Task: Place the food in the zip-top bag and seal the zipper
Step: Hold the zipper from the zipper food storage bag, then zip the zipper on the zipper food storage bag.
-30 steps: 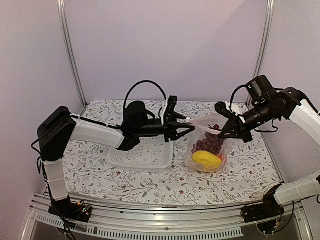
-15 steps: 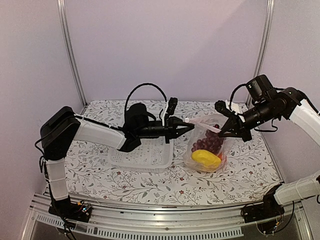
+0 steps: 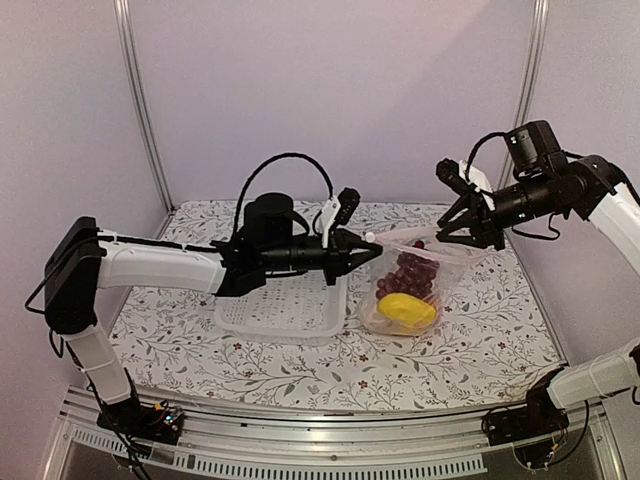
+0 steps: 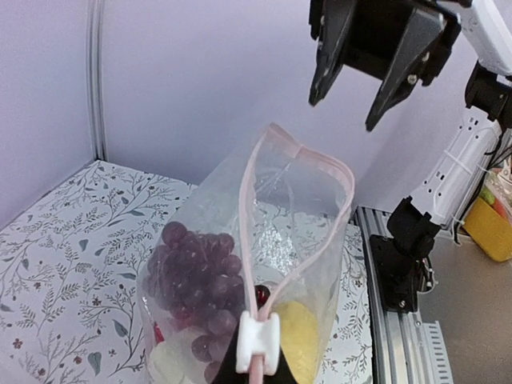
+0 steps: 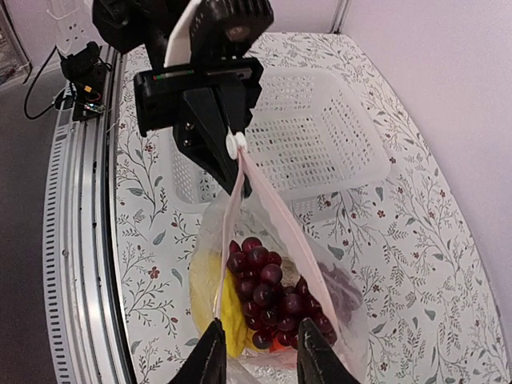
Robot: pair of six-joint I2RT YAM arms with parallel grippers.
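Observation:
The clear zip-top bag (image 3: 405, 290) stands on the table, mouth up and spread open. Inside it lies the food: a dark grape bunch (image 3: 408, 272) and a yellow piece (image 3: 405, 310), with a bit of red beneath. My left gripper (image 3: 368, 243) is shut on the bag's left corner, right at the white slider (image 4: 258, 340) of the pink zipper (image 4: 254, 200). My right gripper (image 3: 462, 232) hovers open just above the bag's right end, touching nothing. From the right wrist, the grapes (image 5: 276, 296) and yellow piece (image 5: 228, 312) show below its spread fingers (image 5: 210, 352).
A white perforated basket (image 3: 285, 310) sits under my left forearm, just left of the bag. The metal rail (image 3: 330, 425) runs along the near edge. Frame posts (image 3: 140, 110) stand at the back corners. Floral tabletop (image 3: 500, 340) lies to the right of the bag.
My left gripper shut on the zipper end at the slider. My right gripper opened, let go of the bag's right end and lifted up and back. The bag shifted slightly left.

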